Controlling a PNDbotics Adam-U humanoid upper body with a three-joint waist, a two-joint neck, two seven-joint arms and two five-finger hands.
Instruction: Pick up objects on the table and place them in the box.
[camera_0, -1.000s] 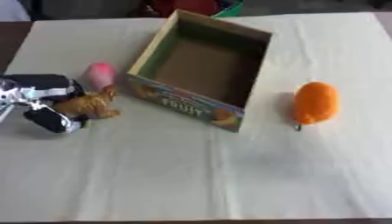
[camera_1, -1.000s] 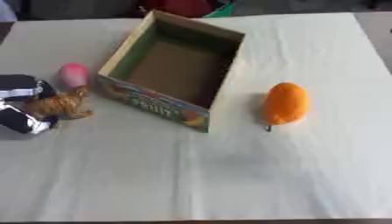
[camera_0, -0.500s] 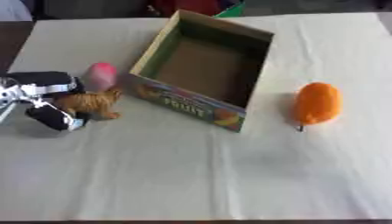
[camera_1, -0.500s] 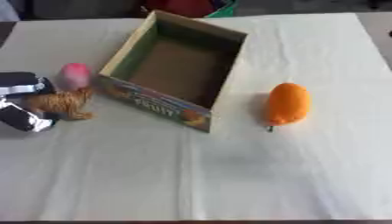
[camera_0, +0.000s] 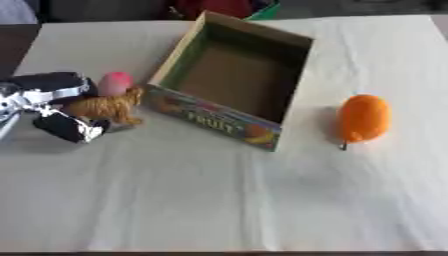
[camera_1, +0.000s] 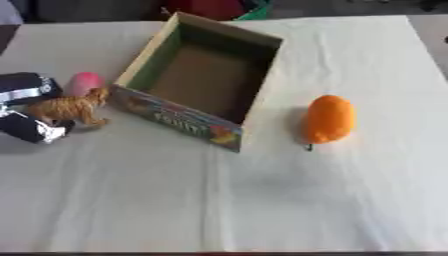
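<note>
- Our left hand (camera_0: 54, 107) sits at the left edge of the table (camera_0: 219, 200), fingers and thumb curled around a small orange-brown toy animal (camera_0: 107, 106) (looks like a tiger, striped), one black finger above it and another below.
- The toy's head points toward the box (camera_0: 229, 80); its feet look to be on or just above the cloth, we cannot tell which.
- Pink rounded object (camera_0: 115, 82) lies just behind the toy, touching or nearly touching it, near the box's left wall.
- The box is open-topped cardboard, set askew, empty inside; its printed front wall reads "FRUIT" and faces us.
- That near left corner of the box stands just beside the toy's head, between the toy and the box interior.
- Orange fruit-shaped object (camera_0: 363, 118) (small dark stem at its near end) lies on the cloth to the right of the box, well apart from our hand.
- Our right hand shows in neither view.
</note>
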